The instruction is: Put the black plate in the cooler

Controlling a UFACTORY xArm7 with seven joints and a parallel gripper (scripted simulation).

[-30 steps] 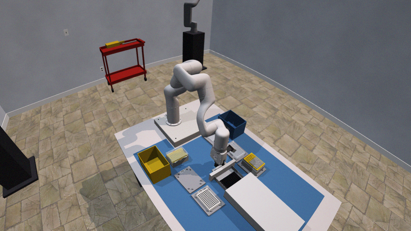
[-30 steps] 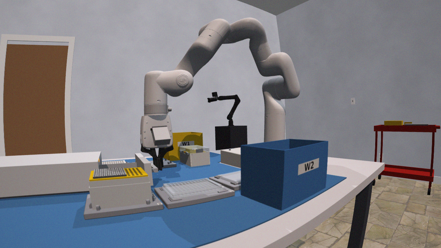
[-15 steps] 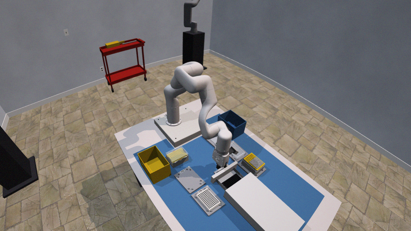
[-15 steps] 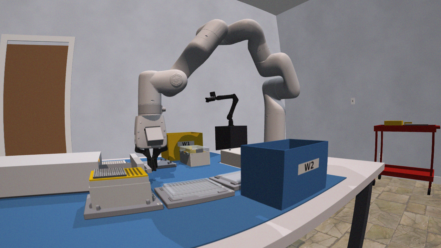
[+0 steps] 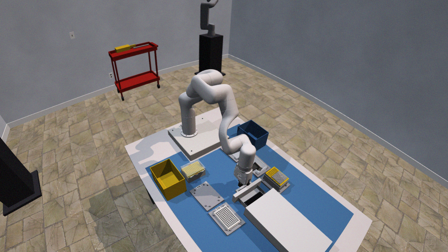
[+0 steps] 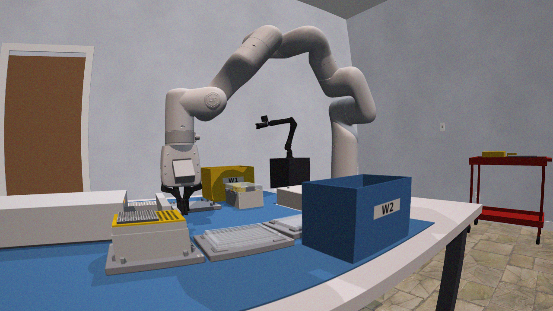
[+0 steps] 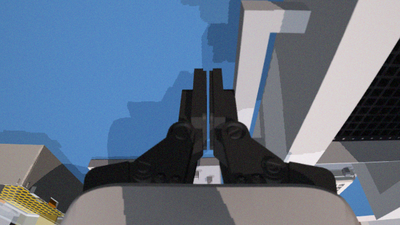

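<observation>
While shut, claw (image 7: 207, 73) beside handle (image 7: 250, 59)

drawer handle (image 7: 250, 62) beside hand (image 7: 207, 75)

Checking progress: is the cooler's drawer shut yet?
Not yet. The drawer protrudes partly from the cooler, the black plate showing inside; the shut, empty gripper stands by its handle.

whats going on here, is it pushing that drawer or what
The arm's gripper, shut and holding nothing, stands just in front of the bar handle of the cooler's drawer. The drawer is partly open, with the black plate lying flat inside it. It is pushing the drawer into the cooler.
</observation>
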